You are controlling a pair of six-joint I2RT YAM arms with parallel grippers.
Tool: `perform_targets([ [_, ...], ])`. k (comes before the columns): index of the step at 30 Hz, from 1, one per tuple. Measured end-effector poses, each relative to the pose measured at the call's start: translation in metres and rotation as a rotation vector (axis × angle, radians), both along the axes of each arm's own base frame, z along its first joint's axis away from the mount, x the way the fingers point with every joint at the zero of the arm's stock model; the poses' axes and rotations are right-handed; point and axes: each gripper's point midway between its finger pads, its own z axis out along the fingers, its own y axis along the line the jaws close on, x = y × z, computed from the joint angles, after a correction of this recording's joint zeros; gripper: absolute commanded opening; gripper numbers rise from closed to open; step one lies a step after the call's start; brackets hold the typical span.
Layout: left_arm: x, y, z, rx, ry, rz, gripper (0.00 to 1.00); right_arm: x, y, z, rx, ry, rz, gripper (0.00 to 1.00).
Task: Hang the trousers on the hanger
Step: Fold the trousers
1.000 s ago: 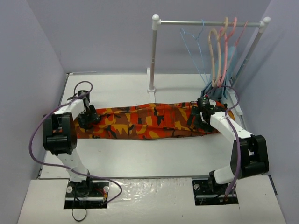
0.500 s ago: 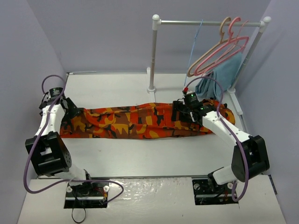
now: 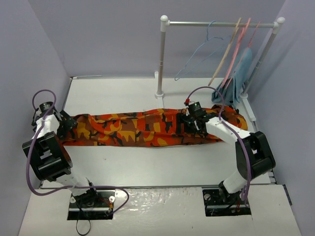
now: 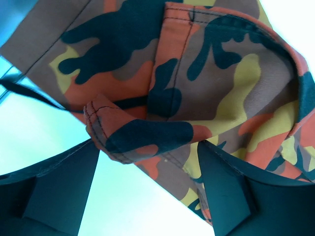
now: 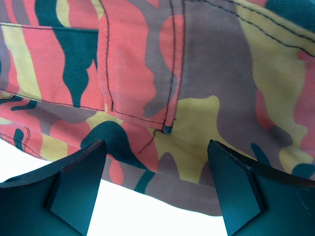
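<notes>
trousers (image 3: 142,129) lie flat; hanger (image 3: 197,53) hangs on rack (image 3: 161,54) beside pink hanger (image 3: 236,51)

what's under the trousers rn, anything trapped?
Around the trousers only bare white table shows; they lie stretched out lengthwise on it. Whatever sits directly beneath the fabric is covered, so trapped items can't be ruled out.

trousers (image 3: 138,129) R end under arm (image 3: 224,129)

You see a white rack (image 3: 161,59) at the back of the white table (image 3: 123,93). On its rail hang a tan hanger (image 3: 224,53), a pink hanger (image 3: 237,49) just beside it, and a teal cloth (image 3: 241,69) at the right. Lilac walls (image 3: 98,34) stand around.
</notes>
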Motion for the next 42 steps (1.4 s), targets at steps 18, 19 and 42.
perform_targets([
  [18,0.017,-0.003,-0.019,-0.039,-0.013,-0.088,0.00,0.003,0.001,-0.023,-0.010,0.032,-0.013,0.82],
  [19,0.016,-0.001,-0.016,-0.025,-0.013,-0.089,0.00,0.003,0.001,-0.024,-0.010,0.033,-0.014,0.82],
  [42,-0.023,0.070,-0.002,0.322,0.154,0.043,0.78,-0.001,0.000,-0.030,-0.003,0.049,-0.037,0.81],
])
